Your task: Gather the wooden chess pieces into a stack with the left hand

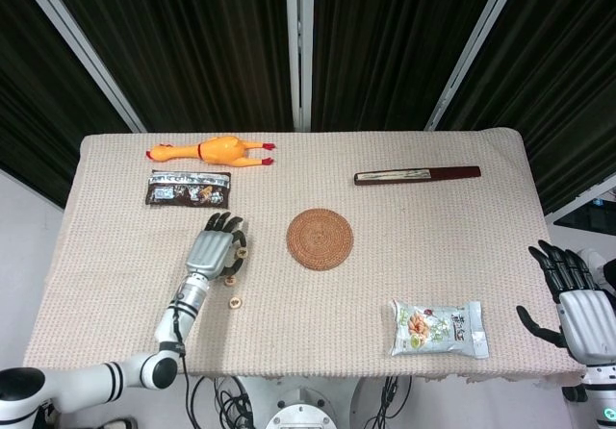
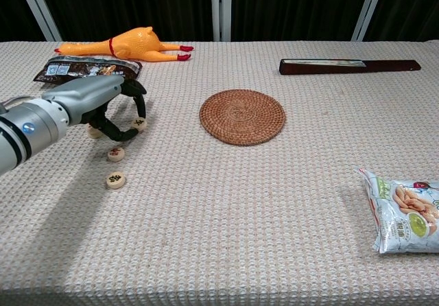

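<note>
Four wooden chess pieces (image 2: 116,180), three lying flat and unstacked on the cloth-covered desk (image 2: 274,203) around the left hand (image 2: 96,103), one held in it. One disc (image 2: 139,123) just at the curled fingertips (image 2: 130,133); another (image 2: 94,132) tucked under the palm side; a third (image 2: 116,154) just short of the fingertips, toward the robot; the fourth nearest the robot, apart from the rest. Left hand arched palm-down over the desk, fingers curled downward, gripping a chess piece between thumb and finger. Round woven coaster (image 2: 242,116) further right of that hand. Dark snack packet (image 2: 86,67) and rubber chicken (image 2: 127,45) beyond it. Dark folding fan (image 2: 350,65) far right at the back. Light snack bag (image 2: 405,210) near the front right. Right hand (image 1: 576,294) off the desk edge, fingers spread, empty.
</note>
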Action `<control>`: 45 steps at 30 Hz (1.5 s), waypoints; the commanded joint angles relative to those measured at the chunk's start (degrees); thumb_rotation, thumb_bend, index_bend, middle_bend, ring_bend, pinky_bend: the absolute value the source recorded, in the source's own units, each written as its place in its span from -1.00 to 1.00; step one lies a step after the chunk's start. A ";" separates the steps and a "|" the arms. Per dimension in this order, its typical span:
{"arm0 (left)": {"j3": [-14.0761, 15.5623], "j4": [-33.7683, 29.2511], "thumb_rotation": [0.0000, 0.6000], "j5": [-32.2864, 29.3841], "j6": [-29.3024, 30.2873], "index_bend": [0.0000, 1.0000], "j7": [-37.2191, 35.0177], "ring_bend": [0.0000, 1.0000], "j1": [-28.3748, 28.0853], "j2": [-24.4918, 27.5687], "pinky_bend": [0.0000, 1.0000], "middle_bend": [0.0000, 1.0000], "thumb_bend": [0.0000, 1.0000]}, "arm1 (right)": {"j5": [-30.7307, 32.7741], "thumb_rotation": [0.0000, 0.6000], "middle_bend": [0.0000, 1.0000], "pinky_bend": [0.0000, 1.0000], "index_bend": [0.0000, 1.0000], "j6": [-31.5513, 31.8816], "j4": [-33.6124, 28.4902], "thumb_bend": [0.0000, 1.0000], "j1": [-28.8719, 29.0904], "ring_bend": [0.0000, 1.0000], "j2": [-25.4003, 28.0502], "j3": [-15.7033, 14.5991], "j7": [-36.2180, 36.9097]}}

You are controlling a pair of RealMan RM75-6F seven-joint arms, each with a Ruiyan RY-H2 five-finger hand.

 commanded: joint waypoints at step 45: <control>2.63 -9.07 1.00 -4.05 2.34 -0.19 0.53 -1.00 4.17 9.94 -1.00 -0.76 -0.33 | 0.47 1.00 -1.00 -1.00 -1.00 -1.32 -0.54 -0.50 0.41 -1.00 -0.96 -0.19 -3.03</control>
